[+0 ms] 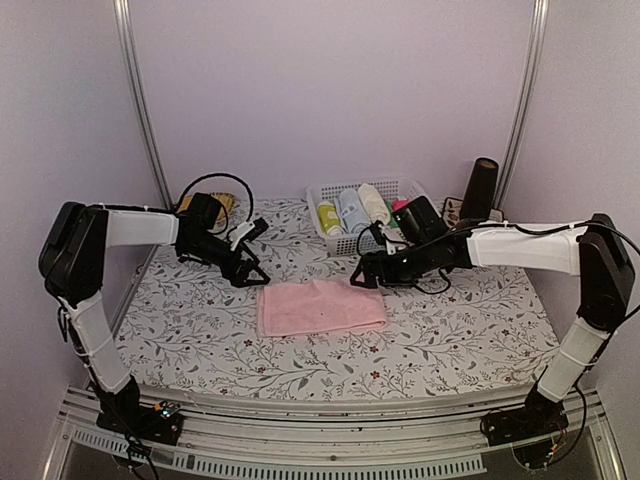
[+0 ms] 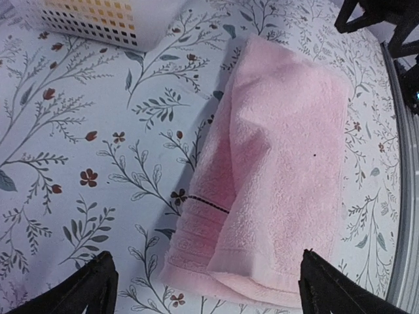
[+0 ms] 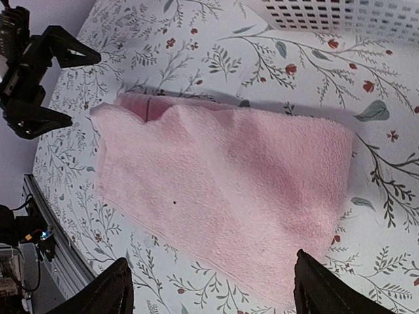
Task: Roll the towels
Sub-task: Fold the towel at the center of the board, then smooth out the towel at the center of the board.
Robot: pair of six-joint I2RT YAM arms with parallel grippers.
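Observation:
A pale pink towel lies folded flat on the flowered tablecloth, mid-table. Its upper layer sits slightly askew, so a striped border shows at one end. My left gripper hovers open just off the towel's back left corner, its fingers straddling that end. My right gripper is open too, near the back right corner and above the towel's long edge, touching nothing. A cream-white roll lies in the basket.
A white mesh basket stands behind the towel, holding yellow-green and light blue rolls. A black cylinder stands at the back right. Cables and a small device sit at the front left. A metal rail runs along the near edge.

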